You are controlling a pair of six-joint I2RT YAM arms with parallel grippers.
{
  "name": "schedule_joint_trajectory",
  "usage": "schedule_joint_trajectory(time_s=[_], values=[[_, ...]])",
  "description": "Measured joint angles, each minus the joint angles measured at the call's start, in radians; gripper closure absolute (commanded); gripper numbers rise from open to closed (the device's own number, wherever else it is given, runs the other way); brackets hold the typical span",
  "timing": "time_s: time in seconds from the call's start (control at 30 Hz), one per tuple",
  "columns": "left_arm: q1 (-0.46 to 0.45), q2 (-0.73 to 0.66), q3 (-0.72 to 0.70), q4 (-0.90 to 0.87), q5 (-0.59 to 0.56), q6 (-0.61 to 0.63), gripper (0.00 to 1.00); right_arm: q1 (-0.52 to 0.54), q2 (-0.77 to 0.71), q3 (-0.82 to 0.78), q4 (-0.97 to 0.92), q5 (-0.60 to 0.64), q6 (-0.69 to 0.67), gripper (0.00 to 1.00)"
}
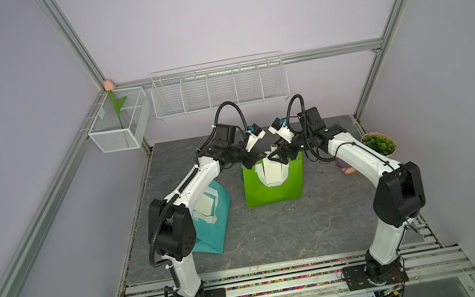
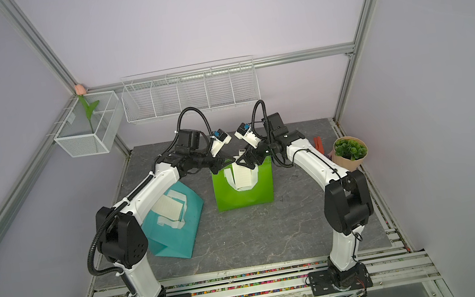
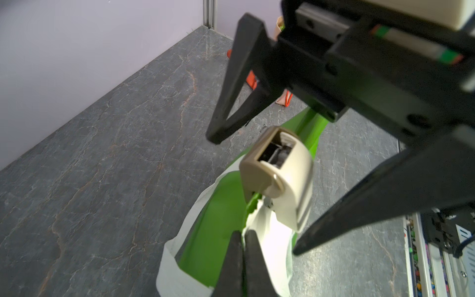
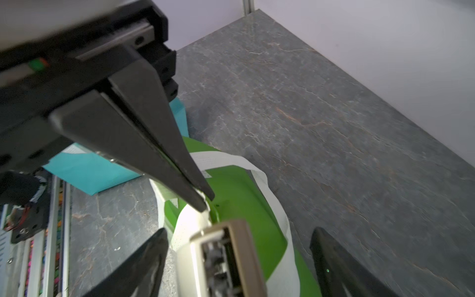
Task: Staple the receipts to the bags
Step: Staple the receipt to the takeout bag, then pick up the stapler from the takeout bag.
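The bright green paper tote bag [image 1: 268, 194] stands upright in the middle, both arms bent over its rim.

The grey marbled stone bench [image 1: 275, 239] runs open in front of the bags. The teal paper tote bag [image 1: 213, 232] lies tipped near its left edge, partly hidden by the left arm, a cream paper receipt slip [image 2: 169, 205] on its face. A second cream receipt [image 1: 271, 171] hangs between the green bag's white strap handles [image 4: 277, 205]. The left tool [image 4: 207, 203], fingers together, clamps rim and receipt. The right tool [image 3: 255, 194] is spread apart around the small beige stapler [image 3: 280, 174] perched there.
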Motion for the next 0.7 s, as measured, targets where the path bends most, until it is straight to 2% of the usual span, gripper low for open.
schedule_joint_trajectory(time_s=[0.17,0.27,0.33,0.4,0.47,0.6,0.7], values=[[-0.01,-0.054,-0.142,0.196,-0.082,-0.202,1.0,0.059,-0.22,-0.19,0.122,0.243,0.184,0.11],[-0.047,-0.072,-0.159,0.236,-0.174,-0.275,1.0,0.146,-0.295,-0.219,0.158,0.389,0.261,0.01],[-0.075,-0.073,-0.159,0.248,-0.217,-0.311,1.0,0.195,-0.32,-0.233,0.183,0.454,0.306,0.14],[-0.097,-0.073,-0.158,0.249,-0.239,-0.341,1.0,0.224,-0.332,-0.256,0.212,0.521,0.356,0.2],[-0.104,-0.073,-0.158,0.25,-0.267,-0.372,1.0,0.236,-0.334,-0.278,0.231,0.59,0.391,0.34],[-0.102,-0.076,-0.158,0.256,-0.297,-0.401,1.0,0.237,-0.318,-0.294,0.247,0.699,0.432,0.36],[-0.102,-0.076,-0.158,0.256,-0.302,-0.409,1.0,0.237,-0.297,-0.294,0.262,0.736,0.434,0.38]])
